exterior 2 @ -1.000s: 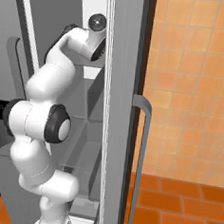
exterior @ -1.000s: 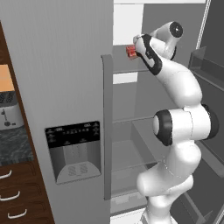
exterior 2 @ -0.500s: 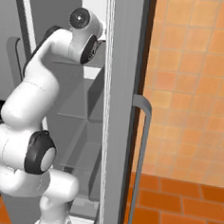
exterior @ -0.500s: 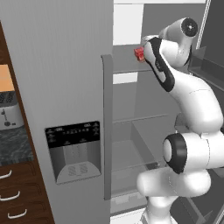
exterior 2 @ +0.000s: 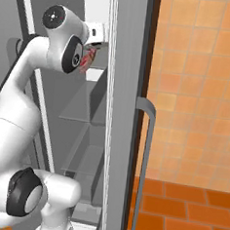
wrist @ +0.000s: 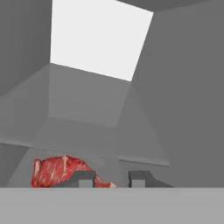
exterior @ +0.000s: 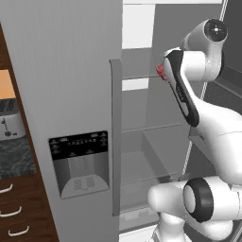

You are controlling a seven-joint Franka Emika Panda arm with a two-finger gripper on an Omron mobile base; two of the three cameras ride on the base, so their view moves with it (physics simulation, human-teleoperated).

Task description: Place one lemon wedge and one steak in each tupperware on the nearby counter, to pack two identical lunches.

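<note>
While the arm reaches high into the open fridge [exterior: 142, 142], the gripper [wrist: 112, 178] sits clamped on the red steak [wrist: 61, 171], its fingers drawn close with the meat pinched between them. That steak hangs just above the fridge's upper shelf, and the toaster [exterior: 10, 125] stands on the counter [exterior: 16, 158] left of the fridge door.

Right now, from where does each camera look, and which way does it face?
Left base view: behind-left of the arm, facing the fridge door and open shelves.
Right base view: behind-right, facing the same fridge; arm at left, orange tiled wall at right.
Hand view: on the hand, facing the fridge interior; fingertips low, the steak beside them.
Shared: steak and fridge.
</note>
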